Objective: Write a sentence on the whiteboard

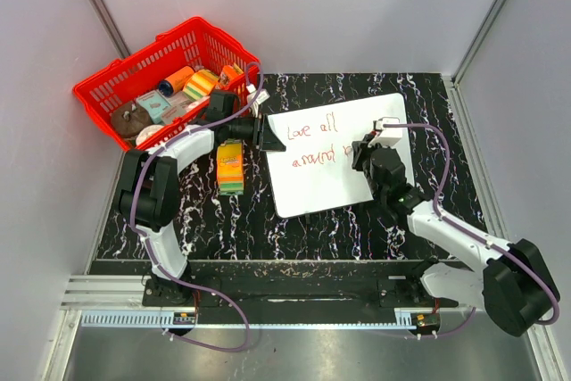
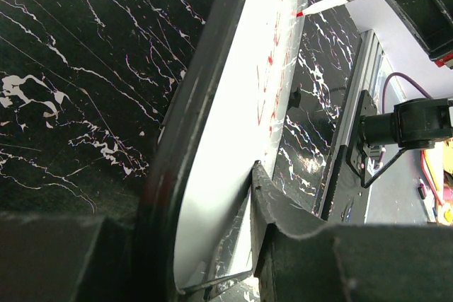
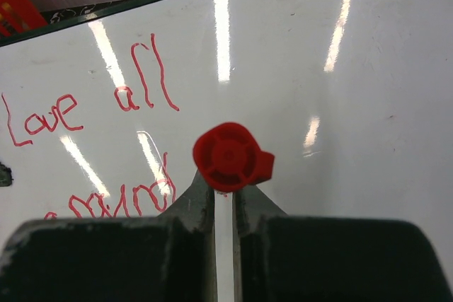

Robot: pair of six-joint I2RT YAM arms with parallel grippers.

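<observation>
Whiteboard [image 1: 312, 176] pinched at left edge by left gripper [image 1: 270, 137]; right gripper [image 3: 223, 196] clamps pen [image 3: 230, 157], apparently touching it, bare white rightward.

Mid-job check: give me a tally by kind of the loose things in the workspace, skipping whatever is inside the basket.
Whiteboard: 1
Marker pen: 1
Red basket: 1
Multicoloured pack on the table beside the board: 1
Total: 4
</observation>
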